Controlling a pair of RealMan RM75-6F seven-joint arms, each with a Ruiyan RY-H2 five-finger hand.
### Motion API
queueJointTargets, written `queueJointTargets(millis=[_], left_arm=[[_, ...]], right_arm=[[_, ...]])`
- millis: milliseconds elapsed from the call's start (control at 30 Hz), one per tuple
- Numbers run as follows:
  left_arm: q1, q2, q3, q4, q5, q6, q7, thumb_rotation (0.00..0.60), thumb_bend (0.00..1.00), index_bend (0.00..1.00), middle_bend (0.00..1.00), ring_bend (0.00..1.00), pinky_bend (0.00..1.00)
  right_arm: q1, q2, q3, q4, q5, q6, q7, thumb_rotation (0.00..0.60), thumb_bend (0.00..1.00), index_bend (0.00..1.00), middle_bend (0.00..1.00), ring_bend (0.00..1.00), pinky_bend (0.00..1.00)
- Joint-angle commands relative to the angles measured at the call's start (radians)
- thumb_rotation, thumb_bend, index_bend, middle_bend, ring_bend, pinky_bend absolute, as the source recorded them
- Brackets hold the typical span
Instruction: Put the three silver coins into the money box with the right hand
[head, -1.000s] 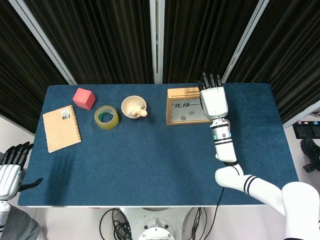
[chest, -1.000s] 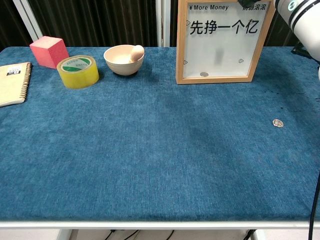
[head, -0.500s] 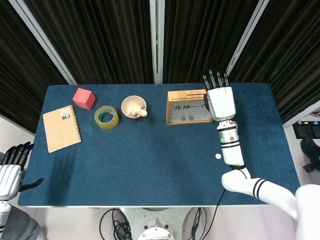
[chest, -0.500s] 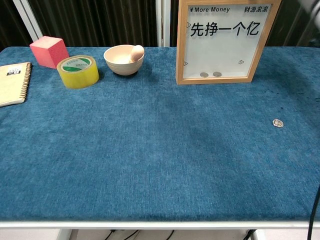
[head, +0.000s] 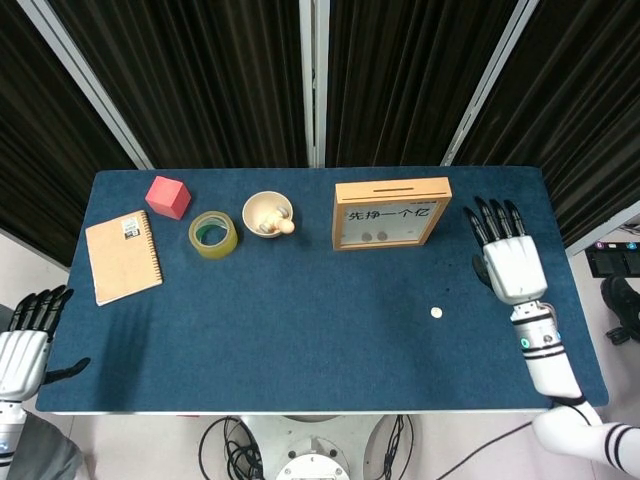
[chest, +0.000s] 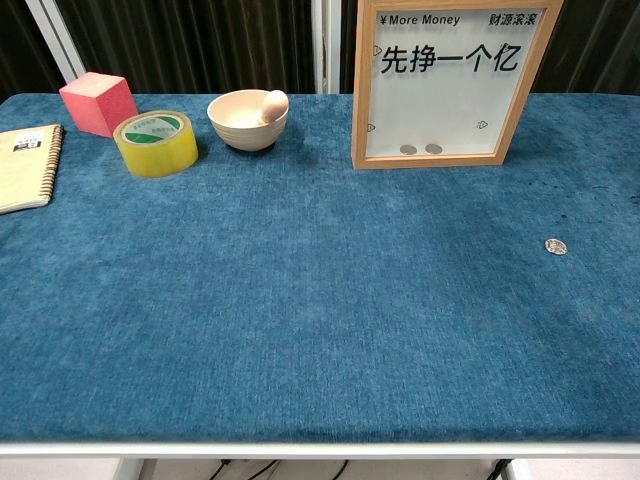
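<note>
A wooden-framed money box (head: 391, 213) (chest: 450, 85) with a clear front stands upright at the back of the table. Two silver coins (chest: 420, 149) (head: 373, 237) lie side by side at its bottom behind the pane. One silver coin (head: 435, 312) (chest: 555, 246) lies loose on the blue cloth in front of the box, to its right. My right hand (head: 508, 262) hovers to the right of the box with its fingers spread and nothing in it, well apart from the loose coin. My left hand (head: 25, 340) hangs off the table's left edge, fingers apart and empty.
Along the back left sit a pink cube (head: 168, 196), a roll of yellow tape (head: 213, 234) and a cream bowl (head: 267, 214) holding a small egg-like thing. A tan spiral notebook (head: 122, 256) lies at the far left.
My right hand has pulled back from the top of the money box to its right. A second coin dropped into the box and now lies beside the first.
</note>
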Motion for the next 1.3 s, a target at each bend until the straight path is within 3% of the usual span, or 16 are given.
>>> queueJointTargets(millis=[33,133,233,400,600,833,1067,1300], left_arm=[[-0.004,-0.003,-0.001,-0.003,-0.001,-0.005,0.008,0.6,0.04,0.04,0.04,0.0,0.0],[-0.006,-0.012,-0.003,0.001,-0.006,-0.011,0.013,0.6,0.04,0.04,0.04,0.0,0.0],[-0.006,-0.023,-0.001,0.011,-0.013,-0.019,0.015,0.6,0.04,0.04,0.04,0.0,0.0],[-0.005,-0.038,0.003,0.032,-0.024,-0.032,0.014,0.6,0.04,0.04,0.04,0.0,0.0],[-0.004,-0.049,0.002,0.051,-0.032,-0.036,0.007,0.6,0.04,0.04,0.04,0.0,0.0],[-0.003,-0.054,-0.002,0.069,-0.038,-0.037,-0.011,0.6,0.04,0.04,0.04,0.0,0.0],[-0.003,-0.059,-0.003,0.084,-0.041,-0.04,-0.023,0.6,0.04,0.04,0.04,0.0,0.0],[-0.006,-0.064,-0.005,0.094,-0.045,-0.046,-0.028,0.6,0.04,0.04,0.04,0.0,0.0]], right_arm=[[-0.068,0.041,-0.095,0.074,-0.066,-0.053,0.119,0.6,0.35,0.07,0.0,0.0,0.0],[-0.087,0.039,-0.146,0.117,-0.121,-0.082,0.214,0.6,0.32,0.06,0.0,0.0,0.0],[-0.093,0.033,-0.181,0.157,-0.175,-0.104,0.295,0.6,0.2,0.04,0.0,0.0,0.0],[-0.103,0.006,-0.203,0.181,-0.183,-0.152,0.259,0.6,0.18,0.0,0.0,0.0,0.0],[-0.108,-0.058,-0.182,0.189,-0.155,-0.186,0.197,0.6,0.18,0.0,0.0,0.0,0.0],[-0.125,-0.203,-0.135,0.325,-0.193,-0.091,0.291,0.6,0.18,0.01,0.0,0.0,0.0],[-0.134,-0.278,-0.125,0.44,-0.22,-0.054,0.368,0.6,0.21,0.3,0.01,0.0,0.0],[-0.134,-0.289,-0.116,0.466,-0.226,-0.051,0.393,0.6,0.21,0.39,0.01,0.0,0.0]])
